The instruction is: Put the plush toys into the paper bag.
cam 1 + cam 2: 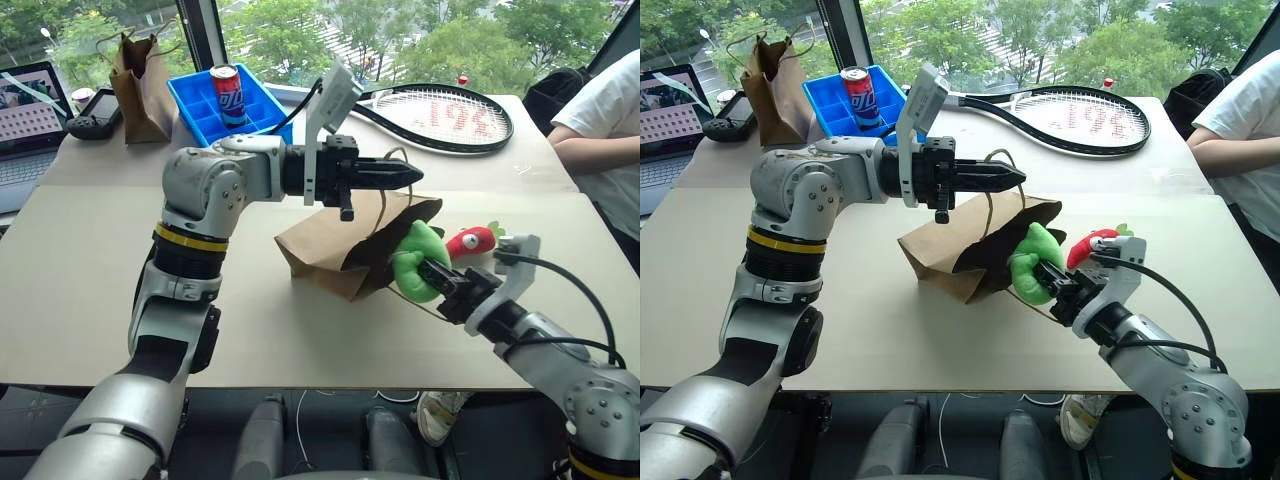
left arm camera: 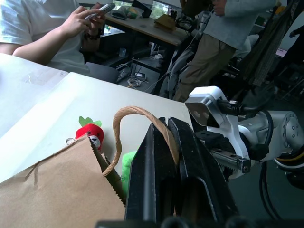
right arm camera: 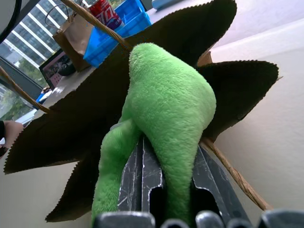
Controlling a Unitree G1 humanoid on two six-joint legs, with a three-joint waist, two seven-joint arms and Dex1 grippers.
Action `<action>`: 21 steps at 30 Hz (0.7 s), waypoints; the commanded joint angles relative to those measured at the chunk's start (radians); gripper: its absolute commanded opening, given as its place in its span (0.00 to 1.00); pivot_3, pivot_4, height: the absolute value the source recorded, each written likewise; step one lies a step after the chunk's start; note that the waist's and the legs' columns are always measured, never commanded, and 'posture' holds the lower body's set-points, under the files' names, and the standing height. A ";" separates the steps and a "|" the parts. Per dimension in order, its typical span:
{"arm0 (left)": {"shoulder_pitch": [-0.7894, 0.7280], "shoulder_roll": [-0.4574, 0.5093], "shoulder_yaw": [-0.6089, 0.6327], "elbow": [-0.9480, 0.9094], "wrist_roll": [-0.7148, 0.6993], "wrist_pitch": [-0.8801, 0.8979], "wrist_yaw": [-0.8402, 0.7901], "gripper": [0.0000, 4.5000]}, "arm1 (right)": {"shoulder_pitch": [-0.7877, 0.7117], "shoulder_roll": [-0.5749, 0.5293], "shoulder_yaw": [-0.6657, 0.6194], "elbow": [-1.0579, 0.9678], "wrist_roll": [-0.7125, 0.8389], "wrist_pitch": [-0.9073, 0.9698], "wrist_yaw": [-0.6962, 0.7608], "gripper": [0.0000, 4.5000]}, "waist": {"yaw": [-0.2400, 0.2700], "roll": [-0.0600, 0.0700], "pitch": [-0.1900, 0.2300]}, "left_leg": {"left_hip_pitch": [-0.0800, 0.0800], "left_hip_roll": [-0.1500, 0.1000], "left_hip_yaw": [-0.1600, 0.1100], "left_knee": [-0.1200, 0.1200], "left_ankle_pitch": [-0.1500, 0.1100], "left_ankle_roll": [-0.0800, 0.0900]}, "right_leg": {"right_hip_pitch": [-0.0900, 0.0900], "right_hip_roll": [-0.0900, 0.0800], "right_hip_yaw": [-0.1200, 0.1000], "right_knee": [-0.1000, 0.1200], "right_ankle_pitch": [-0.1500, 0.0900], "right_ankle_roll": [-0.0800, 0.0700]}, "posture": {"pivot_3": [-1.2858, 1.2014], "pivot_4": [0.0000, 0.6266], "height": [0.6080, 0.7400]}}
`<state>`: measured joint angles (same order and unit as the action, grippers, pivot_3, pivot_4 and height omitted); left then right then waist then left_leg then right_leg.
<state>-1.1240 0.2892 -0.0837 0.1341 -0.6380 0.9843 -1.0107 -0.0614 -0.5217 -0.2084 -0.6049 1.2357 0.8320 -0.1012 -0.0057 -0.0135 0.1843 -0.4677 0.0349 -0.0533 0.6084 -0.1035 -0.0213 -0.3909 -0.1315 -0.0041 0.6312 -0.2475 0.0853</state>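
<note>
The paper bag (image 1: 335, 245) is lying on its side near the middle of the bench (image 1: 90, 290), its light-brown kraft wall creased and its zigzag-cut mouth gaping toward the robot's right, dark inside. The left pincer (image 1: 405, 176) is pointing level over the bag with its black fingers pressed together on one twisted loop handle (image 2: 137, 118), which is lifting the upper lip of the mouth. The second handle (image 3: 235, 178) is trailing along the bench under the lower lip.

The lime-green plush toy (image 1: 415, 262) — roundish, fuzzy, with a longer lobe hanging toward the wrist — is sitting right at the bag's mouth, partly past the lip. The right pincer (image 1: 440, 276) is pinching it from the robot's side, its fingers nearly closed on the soft fabric. The red chili toy (image 1: 470, 241), with green leaves on top and a white eye, is lying on the bench just beside the green one, outside the bag and close behind the right wrist.

Around the bag the pale bench surface is lying bare on the near side and toward the left edge. Toward the far side things are crowding in: a tennis racket (image 1: 440, 117), a blue bin (image 1: 235, 105) with a red can (image 1: 226, 95) standing in it, a narrower darker paper bag (image 1: 142, 88), a laptop (image 1: 30, 115) at the far left corner. A person in a white shirt (image 1: 605, 130) is sitting at the right edge, an arm resting on the bench — well apart from the bag.
</note>
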 commanded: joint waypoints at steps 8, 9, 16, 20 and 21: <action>-0.010 -0.047 0.023 -0.080 -0.072 0.043 0.044 0.00 | -0.411 -0.305 0.627 0.012 -0.643 0.115 0.238 0.00 | -0.005 0.000 0.000 | -0.001 -0.001 0.001 -0.001 0.000 0.000 | -0.002 0.001 0.002 0.000 0.000 0.000 | 0.52 0.24 1.00; -0.005 -0.048 0.022 -0.083 -0.074 0.046 0.048 0.00 | -0.440 -0.290 0.659 0.020 -0.684 0.083 0.267 0.00 | -0.007 0.000 0.000 | -0.001 -0.001 0.001 -0.001 0.000 0.000 | -0.003 0.001 0.002 0.000 0.000 0.000 | 0.52 0.24 1.00; 0.030 -0.022 0.029 -0.094 -0.070 0.049 0.077 0.00 | -0.285 0.029 0.462 0.143 -0.587 -0.078 0.348 0.00 | -0.005 -0.002 0.000 | 0.000 0.000 -0.001 -0.002 0.000 0.000 | 0.000 0.004 0.004 0.000 -0.001 0.001 | 0.52 0.24 1.00; 0.057 -0.002 0.021 -0.115 -0.069 0.047 0.085 0.00 | -0.256 0.100 0.416 0.219 -0.646 -0.145 0.350 0.00 | -0.005 -0.002 0.000 | 0.000 -0.004 0.001 0.000 0.001 -0.001 | 0.001 0.004 0.011 0.000 -0.001 0.003 | 0.52 0.24 1.00; 0.062 0.004 0.017 -0.118 -0.066 0.043 0.086 0.00 | -0.260 0.111 0.414 0.231 -0.669 -0.167 0.358 0.00 | -0.006 -0.002 0.000 | 0.000 -0.004 0.002 0.001 0.001 -0.002 | 0.001 0.005 0.014 0.000 0.000 0.003 | 0.52 0.24 1.00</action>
<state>-1.0536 0.2904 -0.0717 0.0627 -0.6957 1.0322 -0.9256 -0.3003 -0.4279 0.2347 -0.3626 0.6007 0.7335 0.2440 -0.0120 -0.0158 0.1843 -0.4677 0.0314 -0.0513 0.6085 -0.1009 -0.0231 -0.3908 -0.1254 0.0111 0.6311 -0.2473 0.0885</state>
